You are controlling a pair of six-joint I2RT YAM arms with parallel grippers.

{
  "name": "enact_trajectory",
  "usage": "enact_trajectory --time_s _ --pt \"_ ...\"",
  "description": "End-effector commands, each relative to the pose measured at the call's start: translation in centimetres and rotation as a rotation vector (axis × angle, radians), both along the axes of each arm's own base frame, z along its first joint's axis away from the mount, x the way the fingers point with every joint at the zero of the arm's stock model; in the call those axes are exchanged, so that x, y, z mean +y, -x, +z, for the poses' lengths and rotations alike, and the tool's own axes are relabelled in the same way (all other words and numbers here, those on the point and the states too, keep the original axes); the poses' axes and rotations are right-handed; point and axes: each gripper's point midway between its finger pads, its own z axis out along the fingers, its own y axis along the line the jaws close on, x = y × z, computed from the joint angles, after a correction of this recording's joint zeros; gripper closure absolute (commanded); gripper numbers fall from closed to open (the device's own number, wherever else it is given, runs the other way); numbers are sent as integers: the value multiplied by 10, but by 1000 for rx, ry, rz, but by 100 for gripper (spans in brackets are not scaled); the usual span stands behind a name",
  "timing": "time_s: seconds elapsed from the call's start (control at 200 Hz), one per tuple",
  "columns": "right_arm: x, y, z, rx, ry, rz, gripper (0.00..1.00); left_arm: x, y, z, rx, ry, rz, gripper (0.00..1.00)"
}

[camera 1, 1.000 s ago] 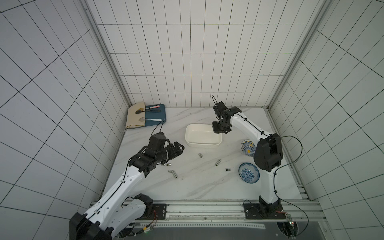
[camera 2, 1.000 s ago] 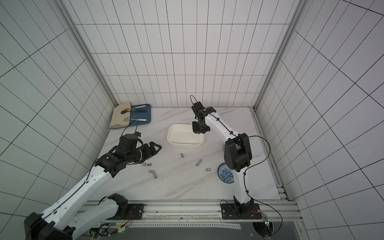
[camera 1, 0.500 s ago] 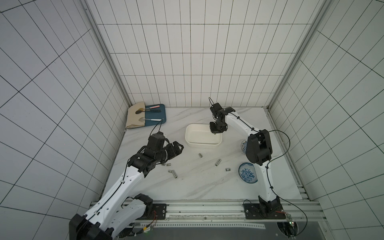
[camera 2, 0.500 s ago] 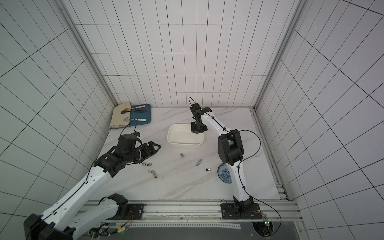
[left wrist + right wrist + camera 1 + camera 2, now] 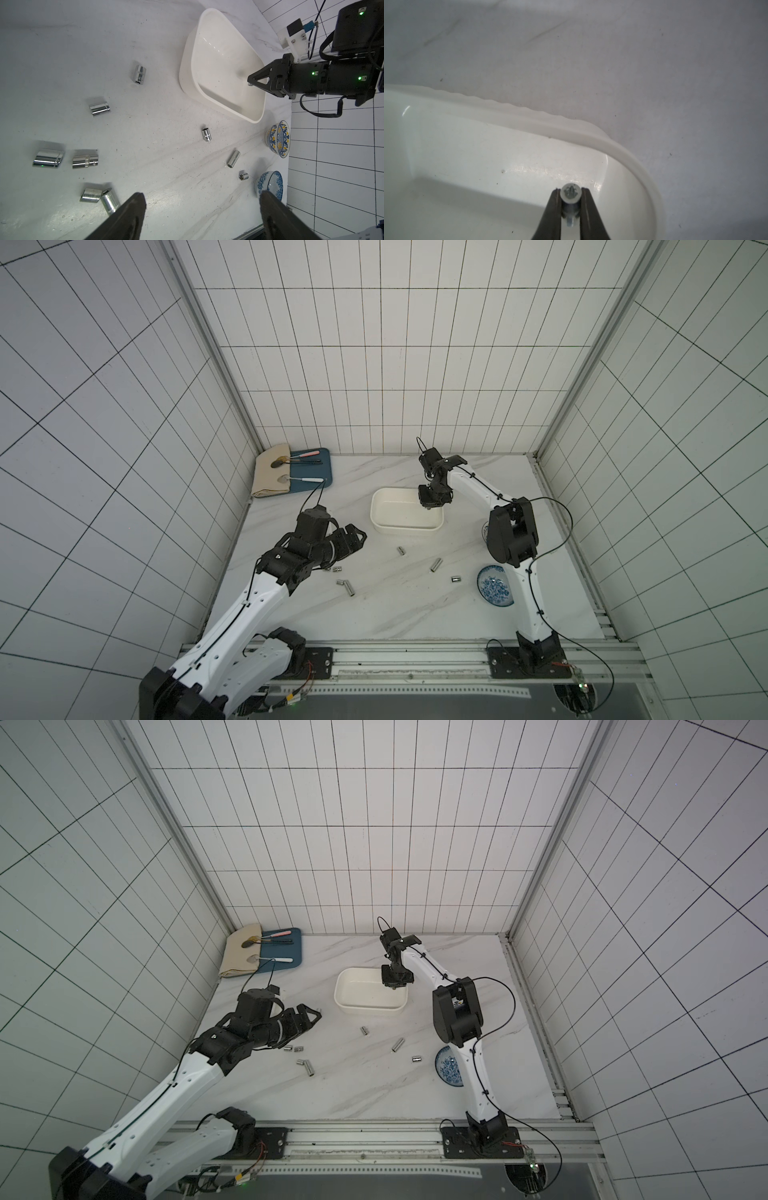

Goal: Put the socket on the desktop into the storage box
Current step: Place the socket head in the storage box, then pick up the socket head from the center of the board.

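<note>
Left gripper [image 5: 201, 193]: hovered well above the desktop [image 5: 395, 614], fingers wide apart, nothing held. Scarcely shifted over the last second.
Loose sockets [image 5: 99, 108]: nine counted on the marble in the left wrist view, none moved since a second earlier. Several lay close to the spread fingers, three toward the right edge.
Bowls [image 5: 494, 591]: two, blue-patterned, at the right edge; untouched.
Storage box [image 5: 405, 526]: stood mid-table, beyond the loose sockets. Floor looked bare wherever visible.
Right gripper [image 5: 429, 507]: travelled leftward from the box's right end to above the inside of its far right corner. Fingers pressed together on a small socket [image 5: 570, 193].
Small socket: pinched between the fingertips, seen end-on by the wrist camera, above the box floor. Contact with the floor could not be told.
Tray [image 5: 320, 485]: far left corner, with cloth and spoons; unchanged.
Meaning for task: carry judged complete, release judged next, nine pieces judged outstanding.
</note>
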Motion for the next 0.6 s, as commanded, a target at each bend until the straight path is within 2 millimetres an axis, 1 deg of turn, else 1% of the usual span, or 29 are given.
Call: enact_trajectory --time_s 0.0,0.03,0.145,0.2,0.335,0.5,0.595 --pt "1 -6 -2 9 -11 -14 81 2 2 -2 0 4 3 11" --pt "0 -6 -1 6 -9 -17 79 3 3 -2 2 3 4 11" --pt "1 -6 -2 8 -9 -17 78 4 3 -2 0 3 7 11" --pt "1 -6 1 4 -12 -18 71 4 3 -2 -2 4 9 11" --pt "1 -5 6 -4 -18 -17 69 5 3 0 -4 4 8 11" --pt "0 -2 21 -20 -31 -12 69 6 3 1 -11 -2 5 10" --pt "0 4 32 -32 -36 -2 65 6 3 2 -13 -4 2 10"
